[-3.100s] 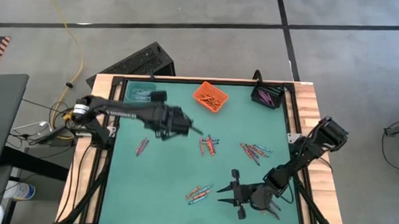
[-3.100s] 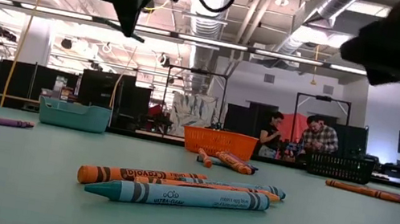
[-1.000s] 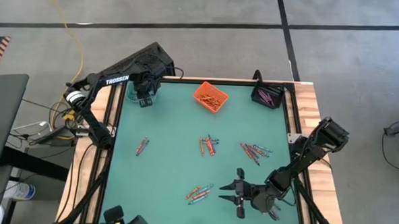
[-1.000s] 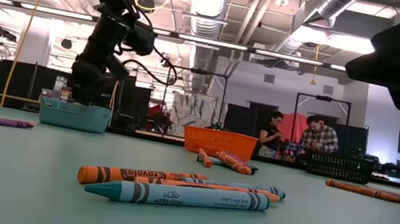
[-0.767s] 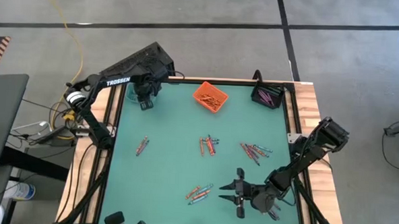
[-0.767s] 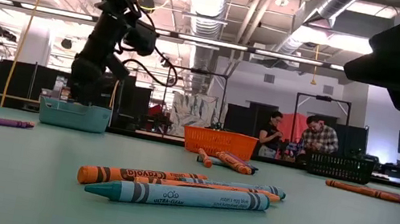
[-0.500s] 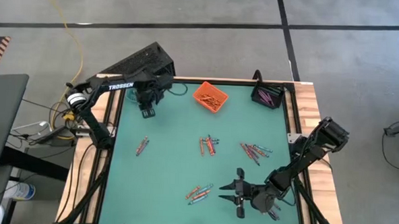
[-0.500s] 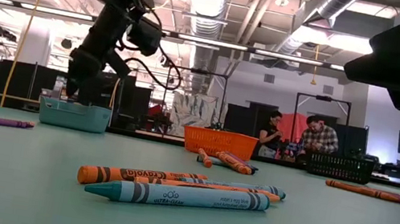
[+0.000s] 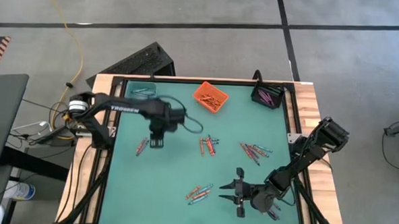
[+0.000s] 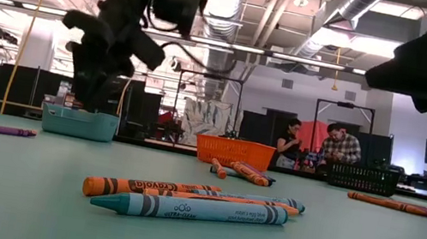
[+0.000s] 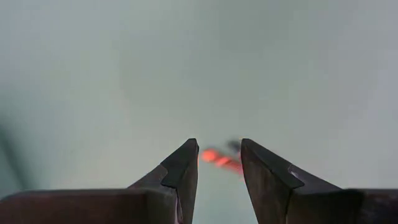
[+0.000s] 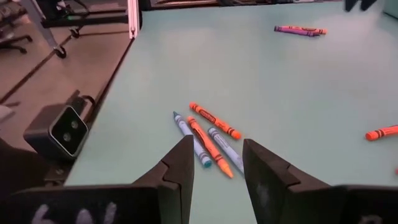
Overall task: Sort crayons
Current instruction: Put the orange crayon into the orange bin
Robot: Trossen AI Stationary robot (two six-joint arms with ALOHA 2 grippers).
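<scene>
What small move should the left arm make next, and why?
Probably lower the left gripper toward the small crayon pair beside it. Its fingers are parted with nothing between them, it hangs above the mat, and loose crayons remain while the teal bin sits behind.

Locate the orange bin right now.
In the high view the orange bin sits at the table's far edge, near the middle, between the teal bin on its left and the black bin in the far right corner.

Teal bin (image 9: pixel 139 90), orange bin (image 9: pixel 209 96), black bin (image 9: pixel 267 96) along table's far edge — two ppl (image 10: pixel 328 149) in bkgd.
</scene>
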